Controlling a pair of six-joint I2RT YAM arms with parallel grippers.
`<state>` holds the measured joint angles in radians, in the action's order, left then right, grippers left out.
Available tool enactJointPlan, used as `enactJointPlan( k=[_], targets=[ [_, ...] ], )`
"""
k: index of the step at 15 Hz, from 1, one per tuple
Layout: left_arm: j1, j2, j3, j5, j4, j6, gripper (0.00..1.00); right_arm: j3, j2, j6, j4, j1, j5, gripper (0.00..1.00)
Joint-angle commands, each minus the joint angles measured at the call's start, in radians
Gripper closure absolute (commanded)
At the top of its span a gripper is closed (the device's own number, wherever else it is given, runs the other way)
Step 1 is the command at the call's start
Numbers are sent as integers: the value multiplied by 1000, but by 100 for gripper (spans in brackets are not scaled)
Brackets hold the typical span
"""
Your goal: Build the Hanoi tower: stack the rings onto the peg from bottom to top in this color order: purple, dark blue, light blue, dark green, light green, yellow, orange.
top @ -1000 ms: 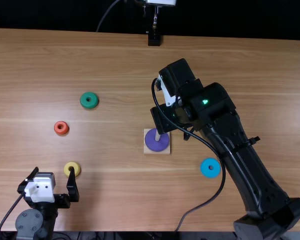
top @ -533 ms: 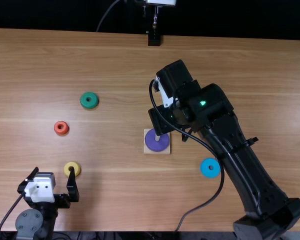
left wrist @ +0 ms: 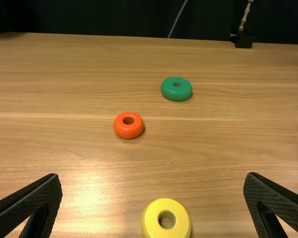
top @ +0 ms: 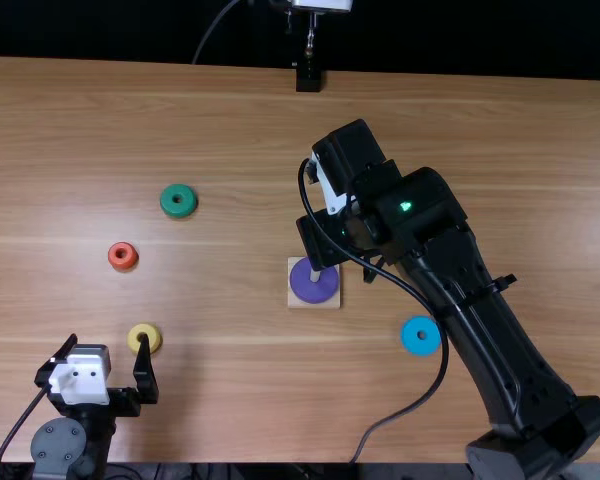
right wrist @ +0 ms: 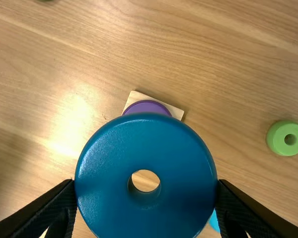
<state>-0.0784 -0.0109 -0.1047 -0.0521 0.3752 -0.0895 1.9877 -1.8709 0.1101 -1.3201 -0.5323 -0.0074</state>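
Purple ring on the peg, dark blue ring clamped in right fingers; left fingers apart; unstacked on the counter: light blue, dark green, light green, yellow, orange

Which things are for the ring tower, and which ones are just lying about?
For the tower:
- square wooden base with pale peg
- round purple ring, on it
- dark blue ring, in the right gripper
- light blue ring
- dark green ring
- light green ring
- yellow ring
- orange ring

Just there:
- black stand, far edge
- thin grey cable
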Motion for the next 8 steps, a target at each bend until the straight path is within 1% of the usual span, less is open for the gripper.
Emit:
enactJointPlan(
  k=[1, 2, 4, 8],
  targets=[
    [5, 11, 105, 10, 78, 8, 0, -9, 21, 6, 3, -23, 2, 100],
    [5, 11, 105, 10, 78, 8, 0, -10, 21, 10, 3, -23, 0, 100],
    [5, 11, 105, 10, 78, 8, 0, -10, 10, 6, 3, -31, 0, 100],
    [5, 11, 105, 10, 78, 8, 0, -15, 1, 10, 1, -32, 0, 100]
  ],
)
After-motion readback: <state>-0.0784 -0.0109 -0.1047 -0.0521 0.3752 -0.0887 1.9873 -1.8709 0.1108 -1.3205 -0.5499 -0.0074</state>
